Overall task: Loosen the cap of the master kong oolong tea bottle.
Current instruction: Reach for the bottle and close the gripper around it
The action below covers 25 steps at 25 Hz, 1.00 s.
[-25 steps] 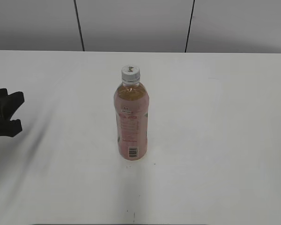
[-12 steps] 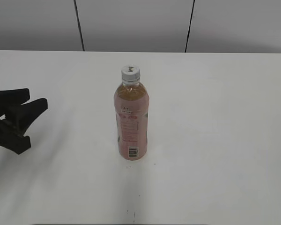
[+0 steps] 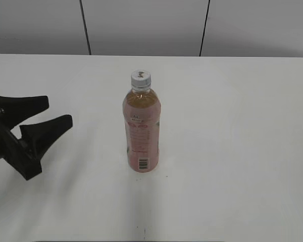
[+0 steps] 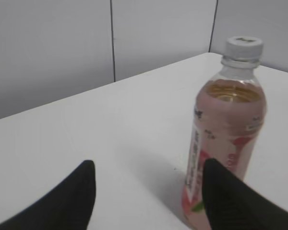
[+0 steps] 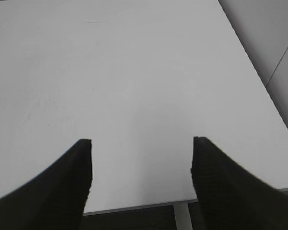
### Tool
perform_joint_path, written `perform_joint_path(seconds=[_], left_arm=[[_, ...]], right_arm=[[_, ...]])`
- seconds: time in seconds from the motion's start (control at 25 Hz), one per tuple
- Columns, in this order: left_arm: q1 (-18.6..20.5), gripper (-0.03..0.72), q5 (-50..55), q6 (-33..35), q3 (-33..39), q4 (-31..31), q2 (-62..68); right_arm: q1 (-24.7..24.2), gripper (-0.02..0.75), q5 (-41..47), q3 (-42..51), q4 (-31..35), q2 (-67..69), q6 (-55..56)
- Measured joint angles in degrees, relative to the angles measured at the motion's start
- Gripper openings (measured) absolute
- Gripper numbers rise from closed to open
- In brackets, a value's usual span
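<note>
Only from the right wrist: right claw (image 5: 141, 143) spread, empty.

We see the table (image 3: 232, 151) slantwise from its near edge; our left wrist view sits low, sharing the bottle (image 3: 141, 128); our right overlooks a far corner.

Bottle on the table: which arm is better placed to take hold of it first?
Probably the left. The left gripper is open and faces the bottle, near it. The right gripper sees only bare table at its edge.
</note>
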<state>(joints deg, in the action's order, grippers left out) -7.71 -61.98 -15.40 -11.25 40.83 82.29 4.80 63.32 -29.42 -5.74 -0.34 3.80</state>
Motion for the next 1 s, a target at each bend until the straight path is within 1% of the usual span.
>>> perform_joint_path(seconds=[0.12,0.24,0.32,0.64,1.0], left_arm=[[-3.62,0.45,1.73,-0.06,0.0,-0.08,0.12],[-5.93,0.473,2.07,-0.06,-0.05,-0.61,1.6],[-6.74,0.48,1.98,-0.06,-0.1,-1.19,3.42],[-7.06,0.49,-6.0,-0.06,-0.1,-1.8,12.66],[-7.06,0.491,-6.86,0.0,-3.47,-0.73,16.47]], right_arm=[[0.0,0.494,0.0,0.0,0.0,0.0,0.0],[0.0,0.494,0.0,0.0,0.0,0.0,0.0],[0.0,0.494,0.0,0.0,0.0,0.0,0.0],[0.0,0.494,0.0,0.0,0.0,0.0,0.0],[0.0,0.494,0.0,0.0,0.0,0.0,0.0]])
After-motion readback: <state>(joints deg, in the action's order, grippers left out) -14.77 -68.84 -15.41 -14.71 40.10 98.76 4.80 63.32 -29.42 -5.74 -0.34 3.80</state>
